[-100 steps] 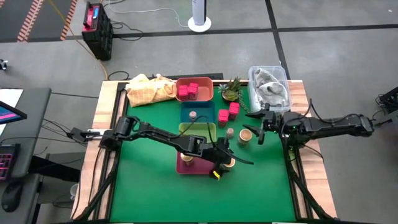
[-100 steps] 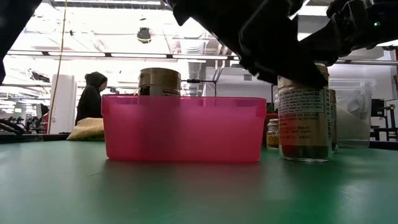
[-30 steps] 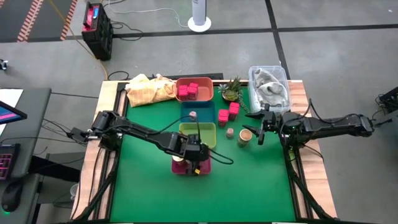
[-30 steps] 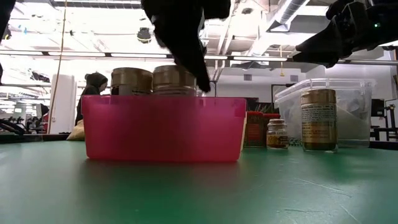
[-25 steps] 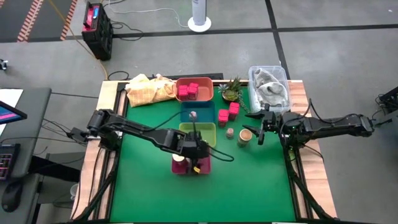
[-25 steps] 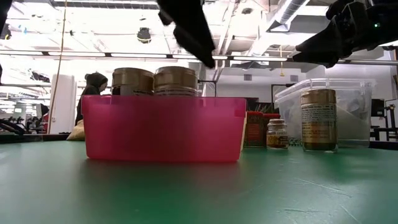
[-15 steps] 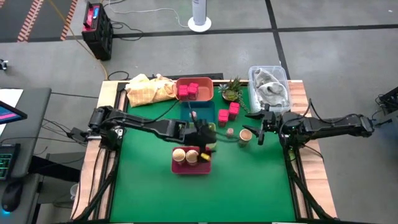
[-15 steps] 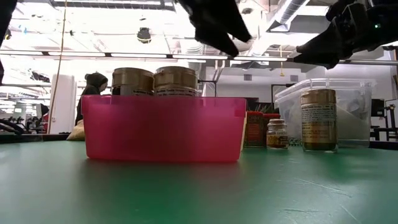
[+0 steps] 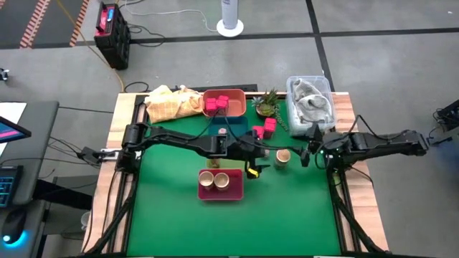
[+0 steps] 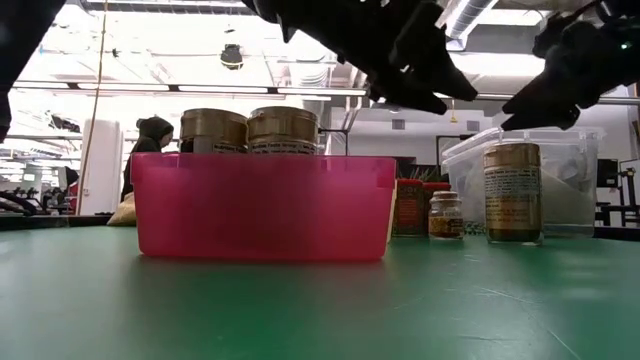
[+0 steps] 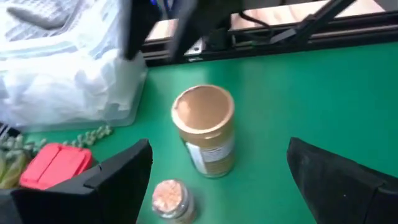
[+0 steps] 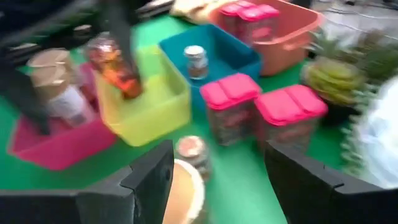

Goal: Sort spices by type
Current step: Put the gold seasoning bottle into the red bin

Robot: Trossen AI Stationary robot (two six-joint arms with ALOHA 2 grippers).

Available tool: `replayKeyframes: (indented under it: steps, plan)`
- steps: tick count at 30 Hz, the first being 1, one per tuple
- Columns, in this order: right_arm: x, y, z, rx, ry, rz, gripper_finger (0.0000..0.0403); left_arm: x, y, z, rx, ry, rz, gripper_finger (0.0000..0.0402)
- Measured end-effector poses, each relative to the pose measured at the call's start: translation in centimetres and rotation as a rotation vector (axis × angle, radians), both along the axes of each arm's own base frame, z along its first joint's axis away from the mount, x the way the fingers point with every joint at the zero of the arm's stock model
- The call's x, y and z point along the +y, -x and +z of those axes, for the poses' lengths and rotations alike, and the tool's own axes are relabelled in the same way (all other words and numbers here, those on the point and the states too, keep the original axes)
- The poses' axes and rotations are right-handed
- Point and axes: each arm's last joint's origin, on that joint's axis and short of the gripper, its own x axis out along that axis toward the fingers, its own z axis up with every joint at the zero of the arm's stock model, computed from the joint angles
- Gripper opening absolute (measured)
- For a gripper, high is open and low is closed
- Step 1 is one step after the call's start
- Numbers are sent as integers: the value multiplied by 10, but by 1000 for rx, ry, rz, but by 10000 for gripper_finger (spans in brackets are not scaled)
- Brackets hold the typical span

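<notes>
table mat (image 9: 287, 208): plain dark green
front tray (image 10: 262, 207): translucent magenta pink
jars in front tray (image 10: 248, 130): tan-gold lids
middle tray (image 12: 144, 99): yellow-green
next tray (image 12: 214, 53): teal blue
far tray (image 12: 283, 34): salmon pink
boxy packs (image 12: 261, 112): magenta lids
lone tall jar (image 11: 205, 130): tan lid, white label with dark print
small shaker (image 11: 168, 198): speckled orange-pink top
cloth (image 9: 171, 102): pale yellow
bin (image 9: 310, 100): clear plastic

Claw (image 12: 214, 186) open above tan-lidded jar (image 12: 185, 190); magenta packs (image 12: 261, 115) beyond.
</notes>
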Motion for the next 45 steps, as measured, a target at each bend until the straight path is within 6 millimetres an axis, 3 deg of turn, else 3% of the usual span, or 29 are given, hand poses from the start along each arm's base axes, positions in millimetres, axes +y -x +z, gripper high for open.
replayKeyframes:
  steps: [7, 11, 17, 28, 40, 45]
  plan:
    - [2, -7, -7, 88, -83, -130, 276, 8, 2, -4, 42, 50, 45, 354]
    - [-1, -11, -15, 184, -65, -277, 276, 7, 3, -3, 48, 24, 31, 355]
    - [-2, -16, -25, 264, -91, -348, 276, 0, 3, -5, 64, -5, 3, 355]
    - [8, -25, -34, 335, -184, -260, 276, -5, 9, -13, 165, -4, -4, 355]
    - [25, -66, -48, 252, -222, -192, 276, -29, 8, -10, 126, -18, -62, 355]
    - [30, -67, -52, 265, -174, -189, 276, -37, 9, -11, 135, -34, -87, 355]
